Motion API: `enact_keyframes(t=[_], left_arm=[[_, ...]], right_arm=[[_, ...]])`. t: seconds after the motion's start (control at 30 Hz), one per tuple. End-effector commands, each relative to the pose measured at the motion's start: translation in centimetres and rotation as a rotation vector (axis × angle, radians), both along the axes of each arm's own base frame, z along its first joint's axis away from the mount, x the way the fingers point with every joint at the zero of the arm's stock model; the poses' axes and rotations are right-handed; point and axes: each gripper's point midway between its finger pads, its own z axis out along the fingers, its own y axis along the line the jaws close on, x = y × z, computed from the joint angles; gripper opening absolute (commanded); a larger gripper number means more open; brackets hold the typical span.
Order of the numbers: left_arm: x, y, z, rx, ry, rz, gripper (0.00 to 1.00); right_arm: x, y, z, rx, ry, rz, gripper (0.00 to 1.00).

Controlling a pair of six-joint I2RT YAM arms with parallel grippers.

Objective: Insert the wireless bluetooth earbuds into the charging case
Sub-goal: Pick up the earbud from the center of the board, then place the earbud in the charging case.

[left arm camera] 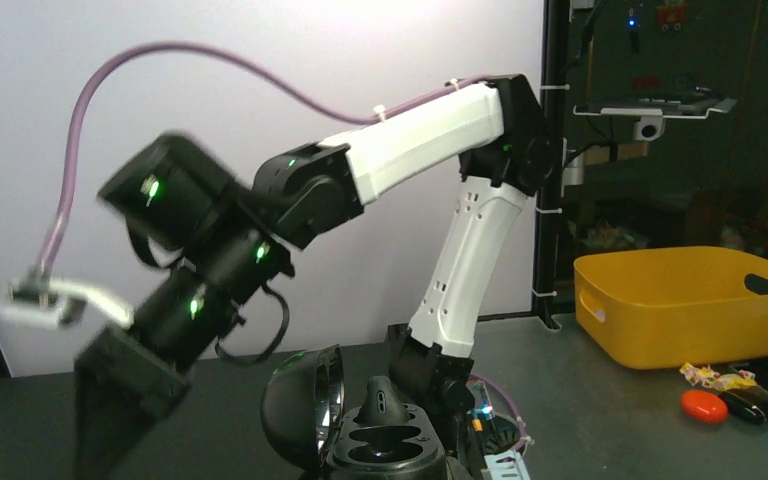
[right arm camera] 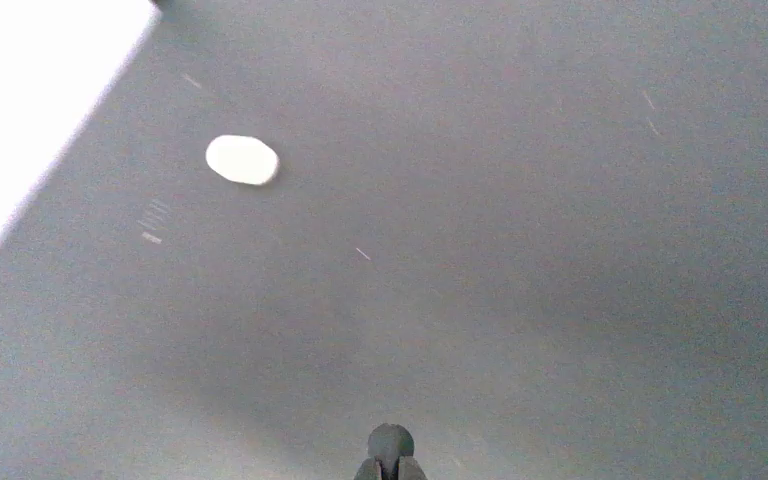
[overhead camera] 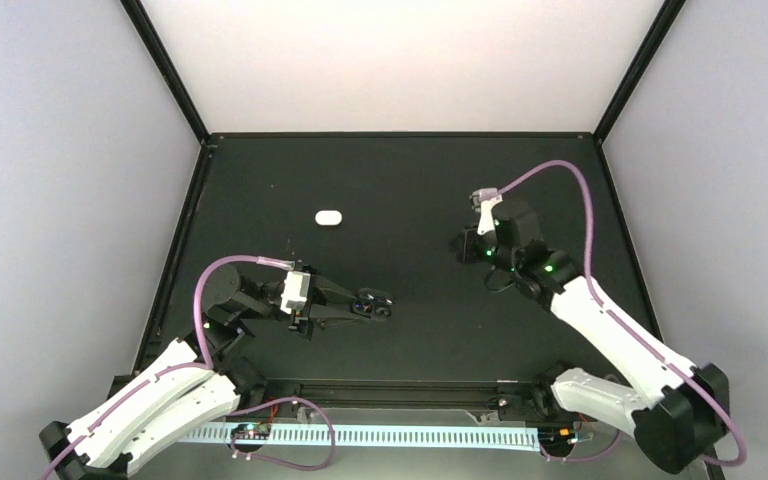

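The black charging case (overhead camera: 372, 306) is open and my left gripper (overhead camera: 358, 309) is shut on it, low over the near-left table. In the left wrist view its lid (left arm camera: 295, 405) stands to the left of the base (left arm camera: 385, 447). One dark earbud (left arm camera: 384, 400) sits upright in the rear slot; the front slot is bare. My right gripper (overhead camera: 464, 246) hangs above the table right of centre. In the right wrist view its fingertips (right arm camera: 372, 468) are shut on a small dark rounded earbud (right arm camera: 391, 441). No white buds show.
A white pill-shaped case (overhead camera: 329, 217) lies on the dark table at the back left, also seen as the white case (right arm camera: 242, 160). Beyond the table's near side stands a yellow bin (left arm camera: 685, 300) with an orange object (left arm camera: 703, 405) beside it. White walls and black frame posts enclose the table.
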Motion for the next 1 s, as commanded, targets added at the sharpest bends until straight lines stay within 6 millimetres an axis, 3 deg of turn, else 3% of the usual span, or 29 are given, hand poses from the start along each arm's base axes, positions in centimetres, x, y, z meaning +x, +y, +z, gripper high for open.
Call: enact_keyframes(t=[0.0,0.17,0.27,0.33,0.47,0.6,0.73,0.97], left_arm=[[-0.8,0.6,2.1,-0.041,-0.064,0.0,0.02],[-0.7,0.6,1.9,-0.036,-0.071,0.01,0.02],[-0.7,0.4,1.7,-0.03,-0.07,-0.001,0.02],[-0.7,0.4,1.7,-0.029,-0.069,-0.003,0.02],[-0.5,0.3,1.5,-0.027,-0.068,0.007,0.02],[-0.4,0.2,1.4,-0.022,-0.063,0.005,0.02],[-0.1,0.1,1.2,-0.018,-0.056,0.013,0.01],[0.1,0.0,1.0,-0.014,-0.053,0.018,0.02]], right_arm=[[-1.1,4.1,11.5,0.262,-0.283,0.183,0.01],[-5.3,6.4,18.6,0.303,-0.446,0.369,0.01],[-8.9,7.2,22.0,0.292,-0.531,0.511,0.01],[-11.2,7.4,23.1,0.289,-0.563,0.612,0.01],[-15.1,7.6,23.5,0.24,-0.582,0.78,0.01],[-16.4,7.5,23.5,0.193,-0.579,0.842,0.01],[-18.1,8.1,25.1,0.224,-0.638,0.896,0.01],[-20.4,11.4,25.3,0.177,-0.676,1.021,0.01]])
